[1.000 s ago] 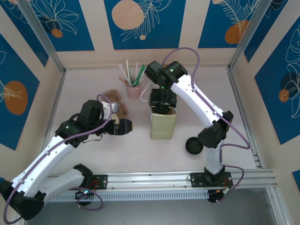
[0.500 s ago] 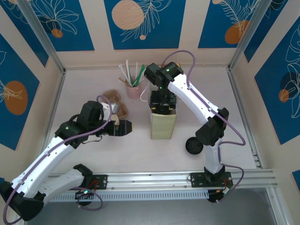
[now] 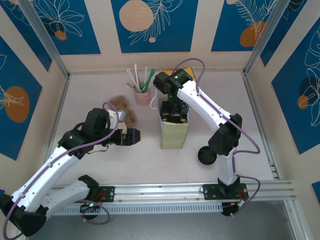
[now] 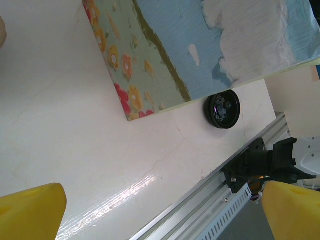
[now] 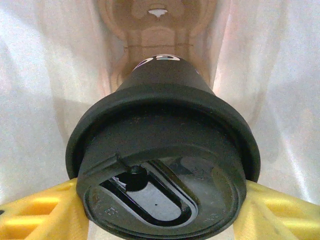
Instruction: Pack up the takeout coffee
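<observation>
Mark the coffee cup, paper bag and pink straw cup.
coffee cup (image 5: 164, 150): right wrist view, on its black lid.
paper bag (image 3: 174, 134): top view, on its front face.
pink straw cup (image 3: 143, 97): top view, on its pink wall.

Pale tabletop (image 3: 150, 165), blue leaf-patterned wall panels (image 3: 175, 30), perhaps printed.

A pale table (image 3: 150, 165) bears an upright paper bag (image 3: 174, 132), a pink straw cup (image 3: 142, 96), a round black disc (image 3: 206, 156) and brown pieces (image 3: 125, 111)

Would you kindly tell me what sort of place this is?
Probably a lab test cell staged as a café counter: an aluminium mounting rail, decorated wall panels, a pink cup of straws.
</observation>
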